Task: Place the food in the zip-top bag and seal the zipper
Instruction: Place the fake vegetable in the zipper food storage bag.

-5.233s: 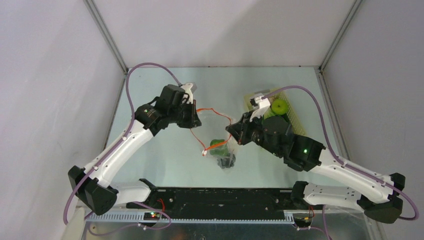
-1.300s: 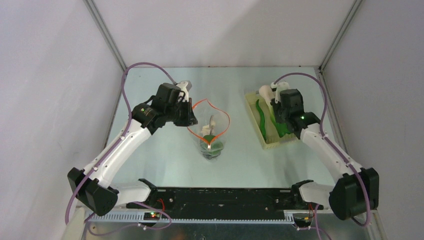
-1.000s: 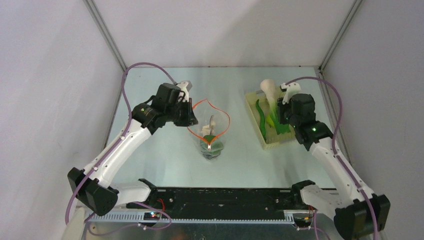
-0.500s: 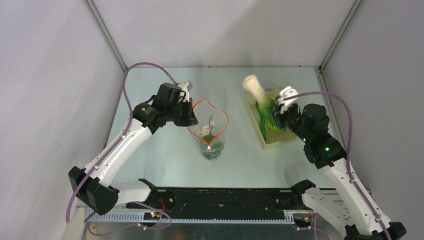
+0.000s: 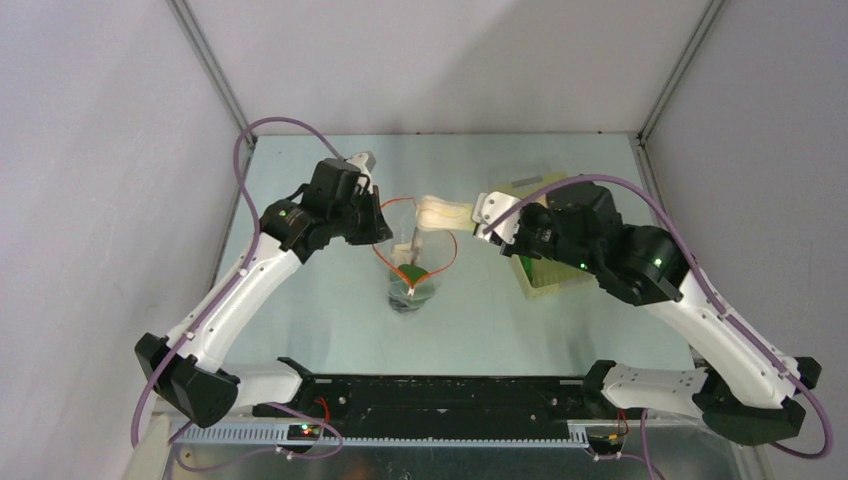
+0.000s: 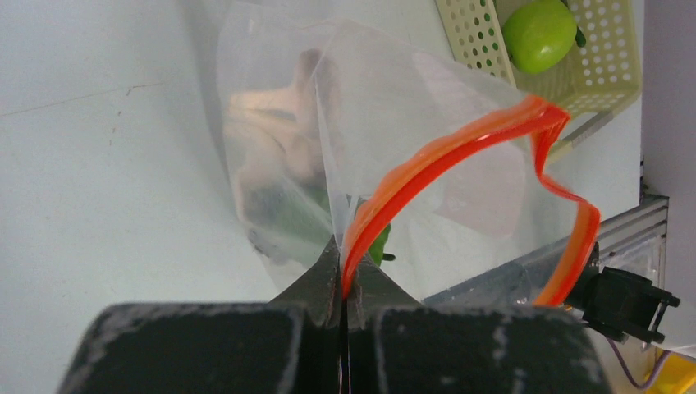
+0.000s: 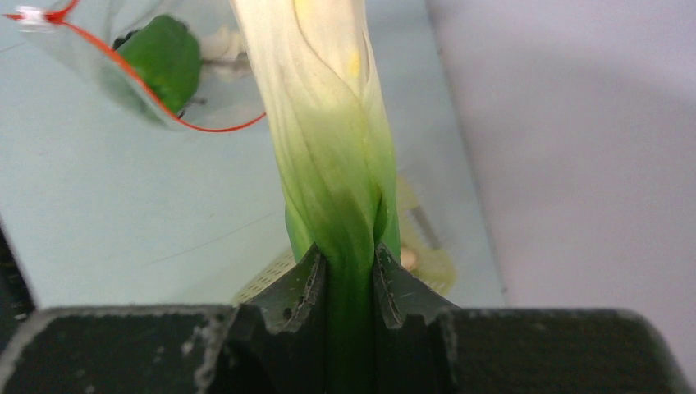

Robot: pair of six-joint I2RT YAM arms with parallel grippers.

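Observation:
The clear zip-top bag [image 5: 413,278] stands open mid-table with its orange-red zipper [image 5: 442,255] spread wide. My left gripper [image 5: 380,230] is shut on the zipper strip [image 6: 386,205] at the bag's left rim. White mushrooms [image 6: 275,156] and a green piece [image 7: 168,59] lie inside. My right gripper [image 5: 492,222] is shut on the green end of the bok choy [image 7: 332,139]. It holds the bok choy level, with the white stalk end [image 5: 443,211] over the bag's mouth. The green apple [image 6: 538,34] sits in the basket. The white slider tab [image 7: 29,15] shows at the zipper's end.
The pale yellow perforated basket [image 5: 540,275] sits right of the bag, mostly hidden under my right arm; it also shows in the left wrist view [image 6: 611,57]. Grey walls enclose the table on three sides. The black base rail [image 5: 450,395] runs along the near edge.
My right gripper lifted the bok choy out of the basket and swung it left, to the bag's mouth. My left gripper kept its hold on the zipper and shifted slightly back.

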